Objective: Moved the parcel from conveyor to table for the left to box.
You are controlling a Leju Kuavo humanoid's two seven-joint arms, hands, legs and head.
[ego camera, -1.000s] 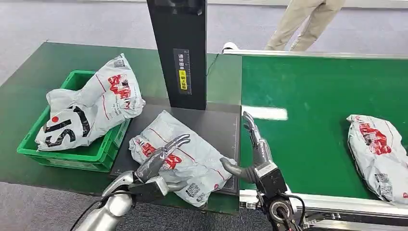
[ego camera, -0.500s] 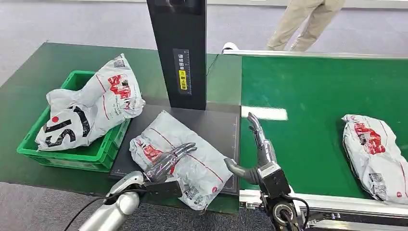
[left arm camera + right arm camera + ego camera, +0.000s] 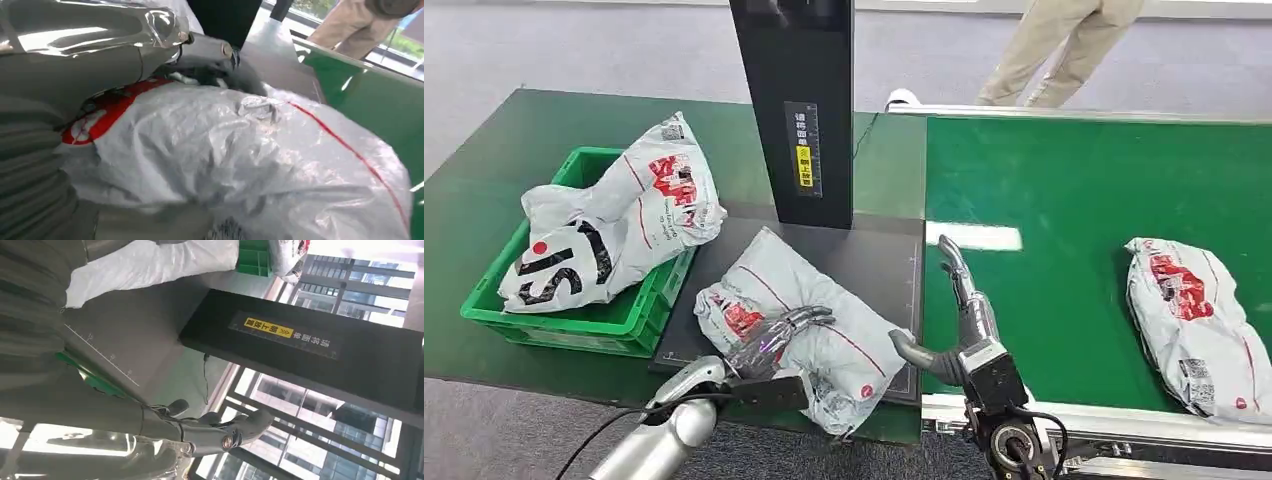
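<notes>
At the bottom centre of the head view, the robot's left hand is seen laid flat on top of a crumpled white plastic mailer parcel with red print, its fingers stretched forward and pressed on the wrapping; in the left wrist view the same hand is shown lying over the parcel, though whether the wrapping is actually gripped cannot be told. Just to the right, the right hand is held upright at the seam between table and belt, its fingers extended upward and its thumb spread toward the parcel, with nothing held; in the right wrist view its fingers are seen straight and apart. The parcel is seen resting on a dark grey flat mat with white scale marks in the lower middle of the frame, its near corner overhanging the mat's front edge. The mat lies on a dark green table. In the left of the frame, a green slatted plastic crate is filled with other white printed bags, which bulge above its rim. Behind the mat, a tall black upright panel with a yellow label stands at the upper centre. On the right, a bright green conveyor belt carries another white and red parcel near the right edge. At the top right, a person's beige trouser legs are visible beyond the belt.
</notes>
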